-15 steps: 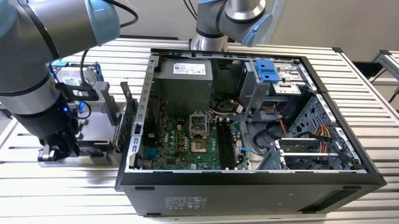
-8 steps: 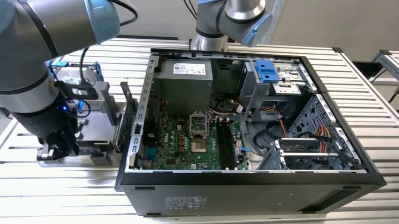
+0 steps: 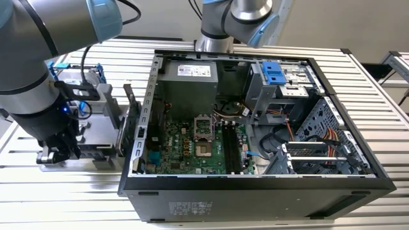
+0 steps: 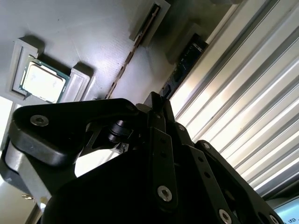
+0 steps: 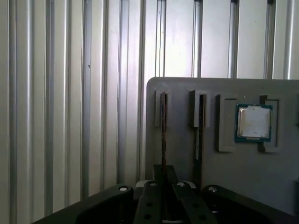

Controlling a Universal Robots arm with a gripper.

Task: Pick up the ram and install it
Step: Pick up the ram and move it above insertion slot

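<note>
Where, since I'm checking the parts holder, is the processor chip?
In the first wrist view the processor chip lies flat in a recess of the gray holder, beside a board standing on edge in its slot.

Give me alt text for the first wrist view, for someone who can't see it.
The gripper is close over a grey holder on a ribbed metal table, in line with one of two thin boards standing on edge in its slots. A square silver processor sits in a recess beside them.
</note>
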